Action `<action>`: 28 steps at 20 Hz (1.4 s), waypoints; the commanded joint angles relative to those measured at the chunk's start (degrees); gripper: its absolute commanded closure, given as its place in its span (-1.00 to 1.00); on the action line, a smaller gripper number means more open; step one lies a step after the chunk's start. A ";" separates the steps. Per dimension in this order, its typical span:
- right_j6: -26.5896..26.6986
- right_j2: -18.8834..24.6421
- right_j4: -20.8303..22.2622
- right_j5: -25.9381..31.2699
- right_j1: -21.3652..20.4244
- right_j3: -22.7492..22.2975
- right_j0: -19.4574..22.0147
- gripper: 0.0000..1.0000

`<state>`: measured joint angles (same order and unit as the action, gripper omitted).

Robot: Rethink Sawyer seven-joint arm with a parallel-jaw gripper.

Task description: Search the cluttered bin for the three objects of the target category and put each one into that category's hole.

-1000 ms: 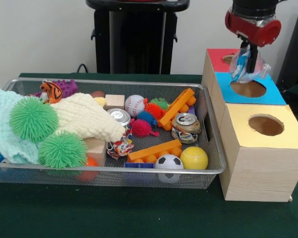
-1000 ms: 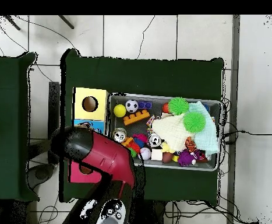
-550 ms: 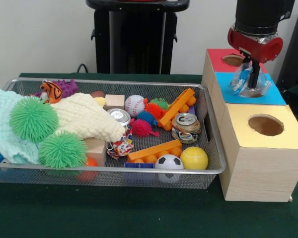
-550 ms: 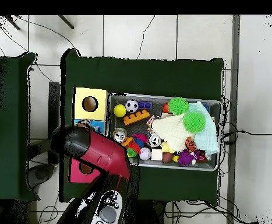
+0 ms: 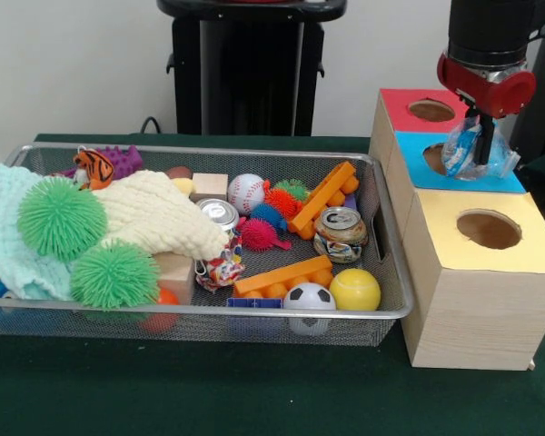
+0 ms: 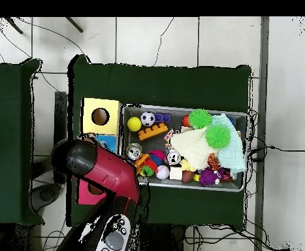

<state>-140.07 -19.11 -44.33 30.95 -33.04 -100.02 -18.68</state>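
Two cameras here. The front one sits low and pretty close across the green table, looking down at a slant at the wire bin and the row of boxes, which fill most of the frame. The overhead one hangs high up, looking straight down, so the table, tiled floor and a second table all fit in. Both catch the bin and boxes, just flipped half round, and the red arm hides part of the boxes from above.

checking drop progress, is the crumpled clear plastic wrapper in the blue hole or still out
Out. The crumpled clear plastic wrapper hangs from the gripper above the blue box top, beside the hole rather than in it.
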 commanded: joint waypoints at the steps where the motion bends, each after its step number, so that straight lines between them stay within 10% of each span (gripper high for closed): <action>1: -20.62 6.56 -3.53 4.84 7.26 -3.87 -0.24 1.00; 17: -21.31 5.36 1.12 10.68 8.18 -3.21 1.66 1.00; 28: -7.71 14.24 -1.18 -3.09 10.55 -7.43 9.11 1.00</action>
<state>-147.22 -16.01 -45.06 34.89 -32.42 -100.60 -13.79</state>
